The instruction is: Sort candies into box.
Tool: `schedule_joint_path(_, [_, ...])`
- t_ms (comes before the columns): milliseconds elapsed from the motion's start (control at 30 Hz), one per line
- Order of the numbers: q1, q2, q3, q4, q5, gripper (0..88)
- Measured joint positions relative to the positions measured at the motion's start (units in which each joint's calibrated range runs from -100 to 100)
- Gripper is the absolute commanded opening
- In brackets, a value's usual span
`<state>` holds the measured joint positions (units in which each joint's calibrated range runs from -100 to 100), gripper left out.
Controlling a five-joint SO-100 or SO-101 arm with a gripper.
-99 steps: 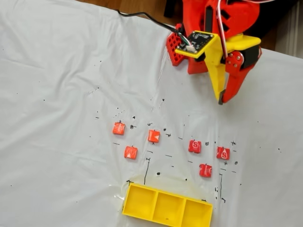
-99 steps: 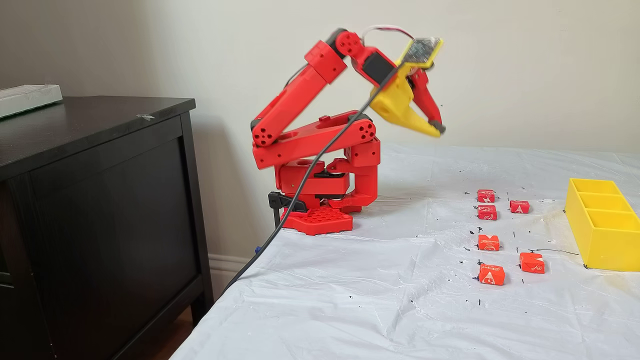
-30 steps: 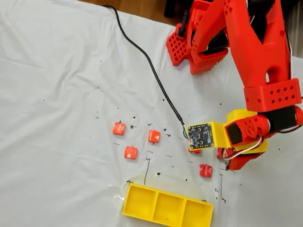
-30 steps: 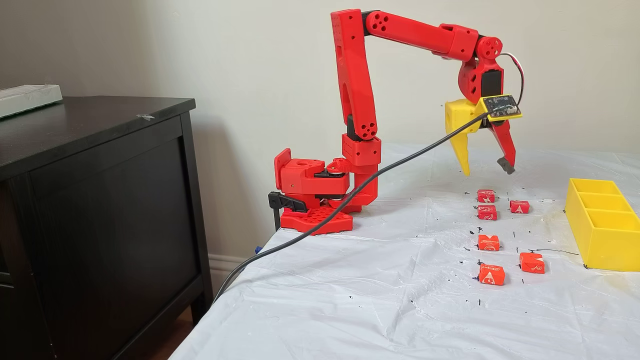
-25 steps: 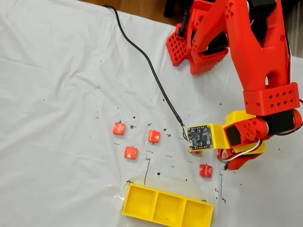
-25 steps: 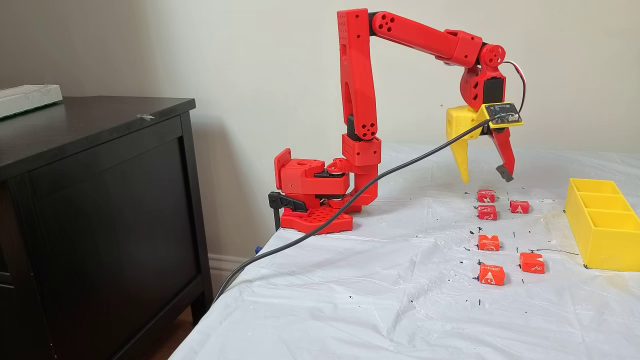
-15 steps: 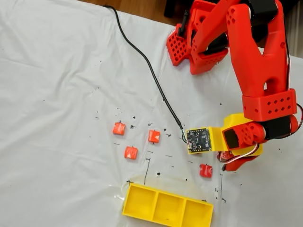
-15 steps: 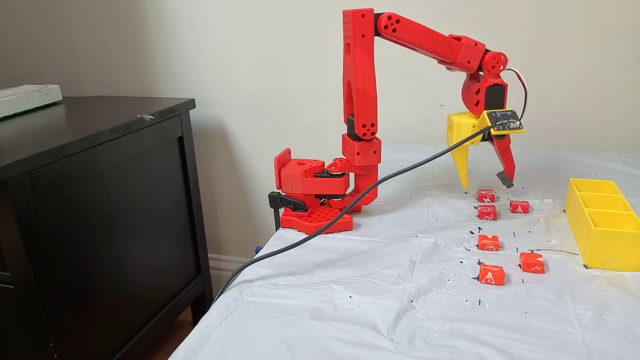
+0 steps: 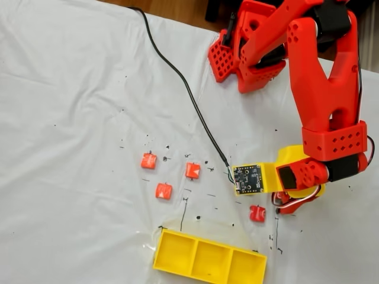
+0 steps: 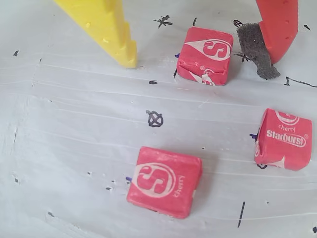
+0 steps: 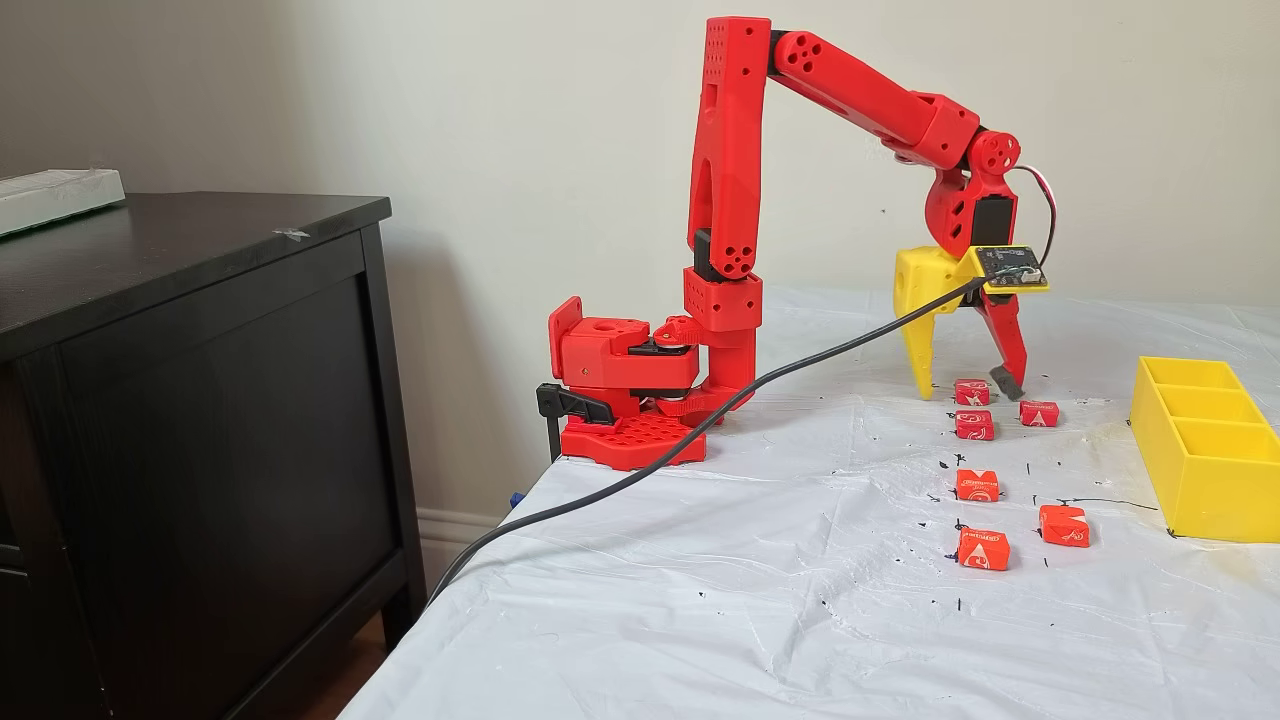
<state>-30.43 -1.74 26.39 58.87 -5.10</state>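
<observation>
Jaws [image 10: 198, 59] spread wide, lowered from half a second before to the white plastic-covered tabletop [image 11: 760, 580] at right of centre in the side fixed view. Straddled one small red square wrapped candy [image 10: 205, 55], upper middle of the wrist view: yellow plastic finger [image 10: 106, 27] to its left, red padded finger [image 10: 277, 29] just beside its right edge. Two more red candies [image 10: 164, 181] nearby, unobstructed. Long yellow three-compartment plastic tray [image 9: 208, 258] at bottom centre in a fixed view, well apart. Black cable [image 11: 700, 430] trailed leftward.
</observation>
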Motion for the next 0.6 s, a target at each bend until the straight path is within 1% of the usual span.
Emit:
schedule_joint_path(467, [-0.73,2.04,-1.05,-1.02,0.0,29.8])
schedule_joint_path(600, [-0.73,2.97,-1.75,-1.02,0.34,25.9])
